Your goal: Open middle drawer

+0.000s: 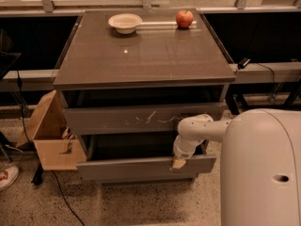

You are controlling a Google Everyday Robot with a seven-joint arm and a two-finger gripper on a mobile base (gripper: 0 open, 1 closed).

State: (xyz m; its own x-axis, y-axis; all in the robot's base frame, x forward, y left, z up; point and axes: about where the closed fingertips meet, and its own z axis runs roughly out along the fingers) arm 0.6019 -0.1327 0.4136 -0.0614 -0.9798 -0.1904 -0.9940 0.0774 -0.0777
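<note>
The middle drawer (136,168) sits below the drawer front with white scratch marks (141,119). It stands partway out of the cabinet, with a dark gap showing behind its flat front. I read the step in hand as the release after the pull: the drawer is opened some way but, by my judgement, not to its full travel.

My gripper (178,163) is at the drawer's top edge, right of its middle, with the tan tip down against the front. Whether it is clamped on that edge or only hooked over it, I cannot tell from here.

The next move calls for a straight draw toward the base, kept level so the tip does not slip off the lip.

The arm (197,128) reaches out from the white body (263,168) on the right and bends sharply down at the wrist in front of the scratched drawer.

On the cabinet top (141,55) are a bowl (125,22) and an apple (185,18), well apart. A cardboard box (51,140) stands beside the cabinet on the left.
</note>
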